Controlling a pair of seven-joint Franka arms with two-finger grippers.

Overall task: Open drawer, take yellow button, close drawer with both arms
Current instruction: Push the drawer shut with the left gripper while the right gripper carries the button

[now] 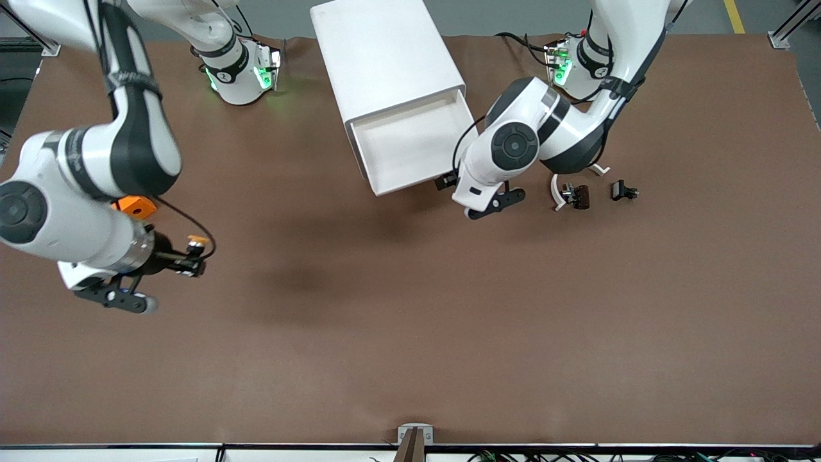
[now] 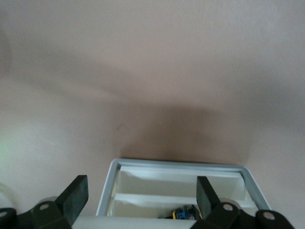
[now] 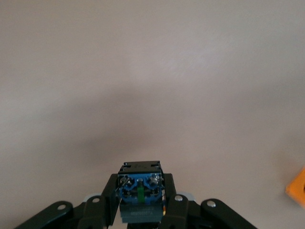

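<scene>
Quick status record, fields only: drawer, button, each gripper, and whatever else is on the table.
drawer: open, pulled out of the white cabinet
button: held in the right gripper, above the bare table
right gripper: shut on the button
left gripper: open, at the drawer's front edge
orange block: on the table under the right arm
small black parts: on the table toward the left arm's end

On my brown desk (image 1: 410, 333) I see an orange block (image 1: 136, 206), and small black parts (image 1: 577, 196) beside a white curved strip (image 1: 555, 191).
</scene>
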